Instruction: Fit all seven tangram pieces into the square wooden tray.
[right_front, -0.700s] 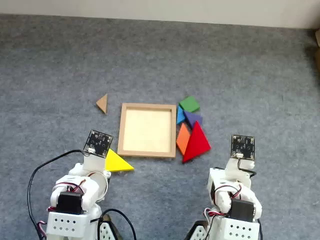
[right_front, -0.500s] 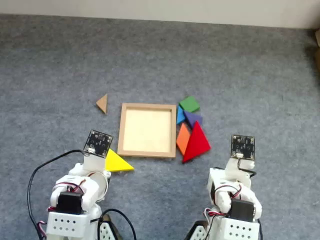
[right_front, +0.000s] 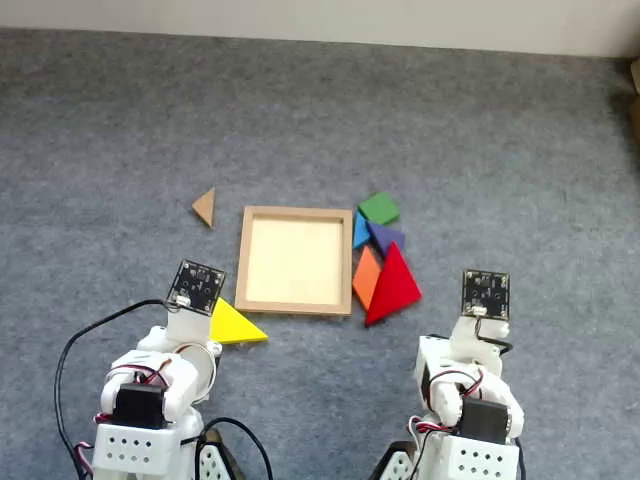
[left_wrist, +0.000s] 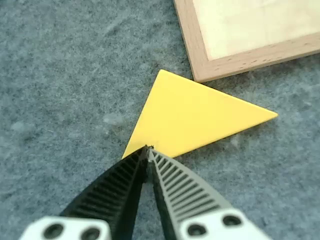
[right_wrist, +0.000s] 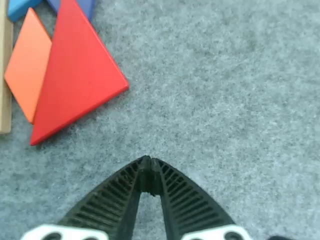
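Nothing has moved since the earlier frames. Nearest, the left end effector (left_wrist: 147, 150) is clenched on nothing, its tips at the edge of the yellow triangle (left_wrist: 192, 120), which lies just off the square wooden tray's (right_front: 345, 262) near corner. The right end effector (right_wrist: 146, 165) is likewise clenched and bare over the grey bench (right_front: 500, 150). Farther off, beside the tray's right rim, sit the red triangle (right_front: 395, 285), orange piece (right_front: 366, 275), blue piece (right_front: 360, 232), purple piece (right_front: 385, 236) and green piece (right_front: 379, 208). The tan triangle (right_front: 205, 208) lies off the tray's far left corner.

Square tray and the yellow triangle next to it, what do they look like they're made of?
Square tray: pale, bare-looking wood; faint grain shows along its rim.
Yellow triangle: smooth, matte, evenly coloured surface; probably painted wood, though the coating hides any grain.
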